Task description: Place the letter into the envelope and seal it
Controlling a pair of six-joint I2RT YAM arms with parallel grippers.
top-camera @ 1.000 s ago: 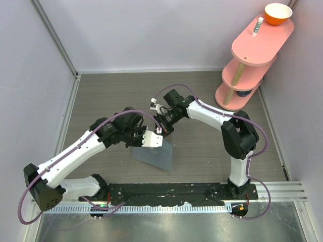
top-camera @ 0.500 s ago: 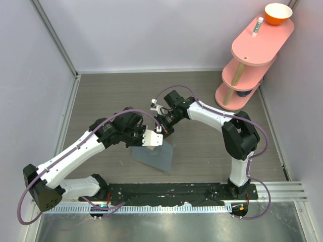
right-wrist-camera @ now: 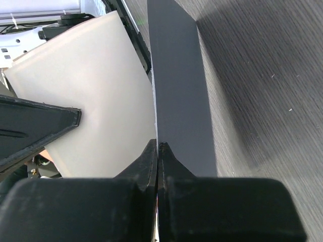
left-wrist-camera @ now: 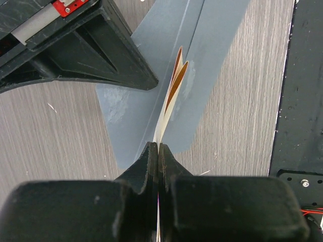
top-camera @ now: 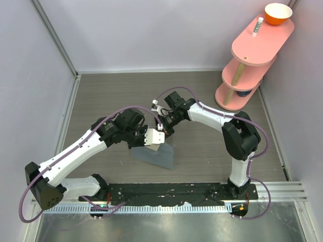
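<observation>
Near the front edge of the grey wood-grain surface (top-camera: 212, 151), between the two arms, lies the slate blue-grey envelope (top-camera: 157, 157). Its near part is flat on the surface, while its far edge is lifted where the right fingers (right-wrist-camera: 151, 152) are pressed together on a strip of the blue-grey paper. In the right wrist view that strip stands up from the fingertips as a dark band.

Just beside it is the letter (top-camera: 153, 138), a folded cream sheet. The left fingers (left-wrist-camera: 150, 154) are clamped on its near edge. In the left wrist view its leaves splay a little at the far end, showing a brownish inner side, and it hangs tilted over the envelope's crease. Whether its far end has gone into the pocket cannot be told.

From above, the two sets of fingers sit close together over the envelope's far edge, the left arm reaching in from the left and the right arm from the right.

A pink tiered shelf (top-camera: 255, 48) stands in the far right corner, well apart, with an orange bowl (top-camera: 278, 13) on top.
</observation>
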